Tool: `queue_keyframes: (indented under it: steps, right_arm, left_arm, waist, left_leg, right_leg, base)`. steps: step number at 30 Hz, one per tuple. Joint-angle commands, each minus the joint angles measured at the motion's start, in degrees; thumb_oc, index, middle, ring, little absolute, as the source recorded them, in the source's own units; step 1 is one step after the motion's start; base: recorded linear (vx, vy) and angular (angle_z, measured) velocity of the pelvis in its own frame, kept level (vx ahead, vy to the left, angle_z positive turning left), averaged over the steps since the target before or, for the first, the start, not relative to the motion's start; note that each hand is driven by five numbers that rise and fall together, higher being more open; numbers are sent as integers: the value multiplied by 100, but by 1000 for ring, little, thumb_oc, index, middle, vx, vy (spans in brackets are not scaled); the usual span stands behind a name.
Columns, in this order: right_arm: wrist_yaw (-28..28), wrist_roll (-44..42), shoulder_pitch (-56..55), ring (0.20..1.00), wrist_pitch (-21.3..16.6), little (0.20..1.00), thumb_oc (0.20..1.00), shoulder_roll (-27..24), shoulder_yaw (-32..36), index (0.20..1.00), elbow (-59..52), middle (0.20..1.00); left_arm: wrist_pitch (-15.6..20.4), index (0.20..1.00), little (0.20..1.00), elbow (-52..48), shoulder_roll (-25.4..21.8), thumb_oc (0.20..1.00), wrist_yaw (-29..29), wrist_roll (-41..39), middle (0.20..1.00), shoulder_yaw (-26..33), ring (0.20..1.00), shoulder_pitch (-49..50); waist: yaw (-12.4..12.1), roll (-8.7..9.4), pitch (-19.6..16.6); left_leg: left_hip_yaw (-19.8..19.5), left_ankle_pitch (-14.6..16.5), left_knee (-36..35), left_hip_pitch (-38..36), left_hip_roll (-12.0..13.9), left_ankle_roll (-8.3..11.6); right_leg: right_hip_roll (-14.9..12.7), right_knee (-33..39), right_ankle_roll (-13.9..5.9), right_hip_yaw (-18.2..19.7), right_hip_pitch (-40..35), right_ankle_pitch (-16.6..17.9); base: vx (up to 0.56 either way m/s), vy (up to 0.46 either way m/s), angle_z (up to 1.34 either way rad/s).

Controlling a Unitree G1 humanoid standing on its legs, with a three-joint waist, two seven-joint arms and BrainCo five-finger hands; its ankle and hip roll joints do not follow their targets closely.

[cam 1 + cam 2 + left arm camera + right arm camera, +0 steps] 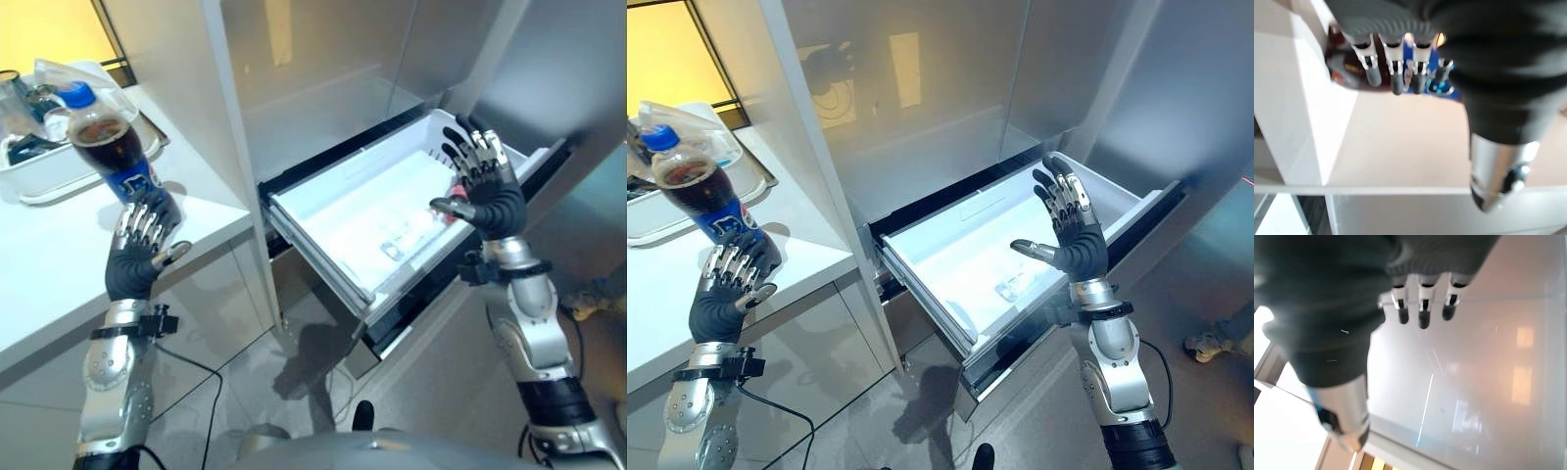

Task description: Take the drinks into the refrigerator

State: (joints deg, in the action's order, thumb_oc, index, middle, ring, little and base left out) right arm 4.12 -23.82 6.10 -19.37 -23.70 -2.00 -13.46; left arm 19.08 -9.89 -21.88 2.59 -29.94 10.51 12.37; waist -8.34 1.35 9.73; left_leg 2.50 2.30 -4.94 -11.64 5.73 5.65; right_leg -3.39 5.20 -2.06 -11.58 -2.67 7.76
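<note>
At the left of the frame, the left hand (137, 257) has its fingers spread just in front of a cola bottle (110, 144) with a blue cap and a blue label, and the bottle stands on the white tabletop (59, 257). A white tray (54, 174) with some things in it sits on the tabletop in the upper left corner, just behind the bottle. In the middle of the frame the white drawer (323, 257) of the refrigerator (323, 88) is pulled out, and the right hand (487, 191) is up over its right side with the fingers spread wide and holding nothing.
</note>
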Motion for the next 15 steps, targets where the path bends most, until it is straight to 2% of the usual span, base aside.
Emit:
queue_keyframes:
  steps: [1, 8, 15]
  right_arm:
    - [12, -204, 409, 1000, -163, 1000, 1000, -179, 94, 1000, -447, 1000]
    - [-8, -196, 280, 1000, -197, 1000, 1000, -124, 245, 1000, -449, 1000]
    - [-44, -171, 237, 1000, -216, 1000, 1000, -103, 282, 1000, -404, 1000]
  left_arm:
    - [331, 1000, 1000, -81, -200, 1000, -101, 207, 1000, 207, 1000, -249]
    - [330, 1000, 1000, -123, -119, 1000, -94, 246, 1000, 96, 1000, -421]
    - [382, 1000, 1000, -197, -96, 1000, -161, 343, 1000, 99, 1000, -459]
  waist:
    - [-19, 98, -107]
    - [-77, 130, -90]
    - [-111, 112, -54]
  left_leg:
    - [-369, -94, -6, 395, -42, -112]
    - [-710, -142, -6, 530, -75, -99]
    - [-842, -159, -6, 602, -126, -142]
  right_leg:
    - [-171, -690, -264, -223, -383, -907]
    - [-210, -747, -220, -564, -424, -966]
    - [-282, -809, -230, -657, -381, -983]
  base:
    - [5, -19, 15]
    - [-5, -23, 30]
    - [-1, 14, 16]
